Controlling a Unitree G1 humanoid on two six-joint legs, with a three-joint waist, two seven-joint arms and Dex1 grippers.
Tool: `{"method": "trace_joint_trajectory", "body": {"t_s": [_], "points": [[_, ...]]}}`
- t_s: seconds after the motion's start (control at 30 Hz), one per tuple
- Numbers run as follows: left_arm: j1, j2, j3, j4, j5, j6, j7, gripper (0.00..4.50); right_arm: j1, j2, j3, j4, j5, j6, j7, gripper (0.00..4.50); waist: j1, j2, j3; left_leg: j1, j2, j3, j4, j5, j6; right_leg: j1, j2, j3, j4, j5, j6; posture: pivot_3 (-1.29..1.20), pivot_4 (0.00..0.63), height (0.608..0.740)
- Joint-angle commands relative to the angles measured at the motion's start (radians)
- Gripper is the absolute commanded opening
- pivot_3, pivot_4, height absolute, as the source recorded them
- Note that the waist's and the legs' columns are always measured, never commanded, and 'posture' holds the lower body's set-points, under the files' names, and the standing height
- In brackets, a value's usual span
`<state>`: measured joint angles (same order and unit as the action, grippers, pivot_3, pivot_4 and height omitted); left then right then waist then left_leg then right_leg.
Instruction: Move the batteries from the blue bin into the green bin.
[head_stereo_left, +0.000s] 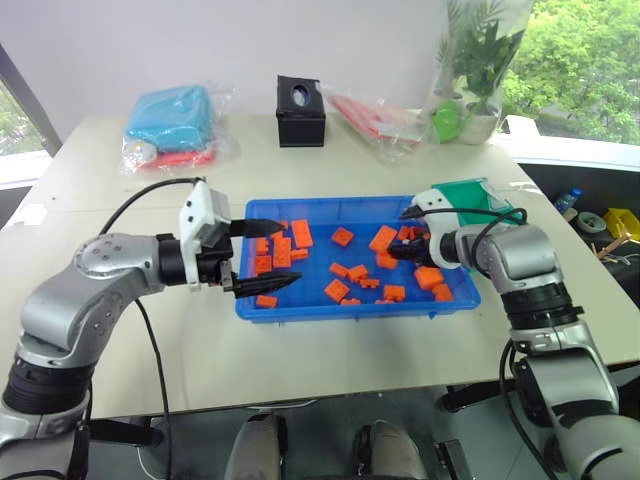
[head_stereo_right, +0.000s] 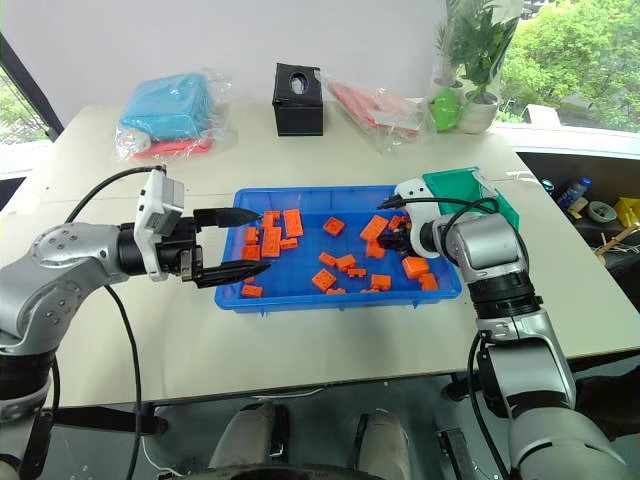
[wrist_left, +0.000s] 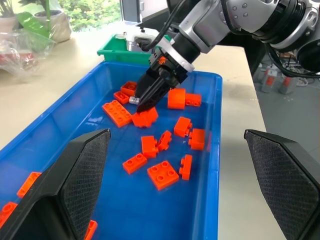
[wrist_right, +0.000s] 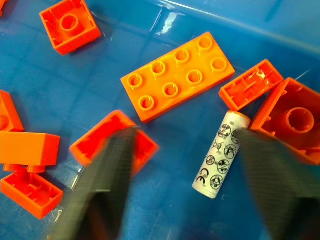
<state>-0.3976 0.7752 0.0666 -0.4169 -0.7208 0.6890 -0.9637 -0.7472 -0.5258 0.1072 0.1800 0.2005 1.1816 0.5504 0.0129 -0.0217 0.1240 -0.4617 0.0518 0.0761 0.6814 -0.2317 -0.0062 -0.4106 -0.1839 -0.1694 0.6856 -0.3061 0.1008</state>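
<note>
The blue bin (head_stereo_left: 350, 312) lies mid-table, strewn with orange blocks (head_stereo_left: 276, 251). One battery (wrist_right: 221, 154), a white cylinder with printed symbols, lies flat on the bin floor among blocks near the right end. My right gripper (wrist_right: 185, 131) points down over it with its blurred fingers (wrist_right: 105, 185) still apart, the battery lying between them close to one finger. From the left wrist view the right gripper (wrist_left: 145, 102) has the battery's end (wrist_left: 134, 100) at its tip. The green bin (head_stereo_left: 470, 195) stands just behind the right arm. My left gripper (head_stereo_left: 268, 256) hangs open over the bin's left end, holding nothing.
At the back of the table stand a black box (head_stereo_left: 300, 110), a light-blue bagged bundle (head_stereo_left: 170, 115), a clear bag of red items (head_stereo_left: 380, 120) and a potted plant (head_stereo_left: 480, 60) with a round green object (head_stereo_left: 447, 120). The table's front edge runs close below the bin.
</note>
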Motion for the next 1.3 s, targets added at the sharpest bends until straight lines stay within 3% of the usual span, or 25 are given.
{"method": "trace_joint_trajectory", "body": {"t_s": [0.03, 0.33, 0.67, 0.9, 1.17, 1.3], "points": [[-0.027, 0.01, 0.029, -0.008, -0.01, -0.014, -0.008, 4.5, 0.023, 0.004, -0.007, -0.005, 0.01, 0.045, -0.01, 1.11, 0.0, 0.0, 0.0, 0.0, 0.0, 0.0, 0.0, 0.0, 0.0, 0.0, 0.0, 0.0, 0.0, 0.0, 0.0, 0.0, 0.15, 0.636], [-0.047, 0.01, 0.016, 0.016, 0.001, -0.021, -0.028, 4.5, 0.034, -0.006, -0.052, -0.15, 0.061, 0.179, -0.014, 1.11, -0.001, 0.001, 0.001, 0.0, 0.0, 0.0, 0.0, 0.0, 0.0, -0.001, 0.0, 0.0, 0.0, 0.0, 0.0, 0.0, 0.15, 0.636], [-0.06, 0.003, 0.007, 0.027, 0.011, -0.027, -0.04, 4.5, 0.064, -0.07, -0.001, -0.186, 0.034, 0.091, -0.006, 1.11, 0.0, 0.001, 0.001, -0.001, 0.0, 0.0, -0.001, 0.0, 0.0, -0.001, 0.0, 0.0, -0.001, -0.002, 0.002, 0.0, 0.15, 0.636], [-0.058, -0.001, 0.006, 0.031, 0.016, -0.033, -0.044, 4.5, 0.081, -0.078, 0.011, -0.327, 0.051, 0.187, -0.037, 4.47, 0.0, 0.003, 0.002, -0.001, 0.001, 0.0, -0.001, 0.0, 0.0, -0.001, 0.0, 0.0, -0.001, -0.002, 0.003, 0.0, 0.15, 0.636], [-0.057, -0.01, -0.001, 0.037, 0.023, -0.046, -0.043, 4.5, 0.076, -0.082, 0.007, -0.352, 0.052, 0.209, -0.067, 4.47, 0.0, 0.003, 0.002, -0.001, 0.0, 0.0, -0.001, -0.001, 0.0, -0.001, 0.0, 0.0, -0.002, -0.002, 0.003, 0.0, 0.15, 0.636], [-0.06, -0.015, -0.005, 0.044, 0.028, -0.055, -0.045, 4.5, 0.083, -0.104, 0.051, -0.29, 0.029, 0.114, -0.053, 4.47, -0.001, 0.002, 0.001, -0.001, 0.0, 0.001, -0.001, -0.001, 0.0, -0.001, 0.0, 0.0, -0.002, -0.002, 0.003, 0.0, 0.15, 0.636]]}}
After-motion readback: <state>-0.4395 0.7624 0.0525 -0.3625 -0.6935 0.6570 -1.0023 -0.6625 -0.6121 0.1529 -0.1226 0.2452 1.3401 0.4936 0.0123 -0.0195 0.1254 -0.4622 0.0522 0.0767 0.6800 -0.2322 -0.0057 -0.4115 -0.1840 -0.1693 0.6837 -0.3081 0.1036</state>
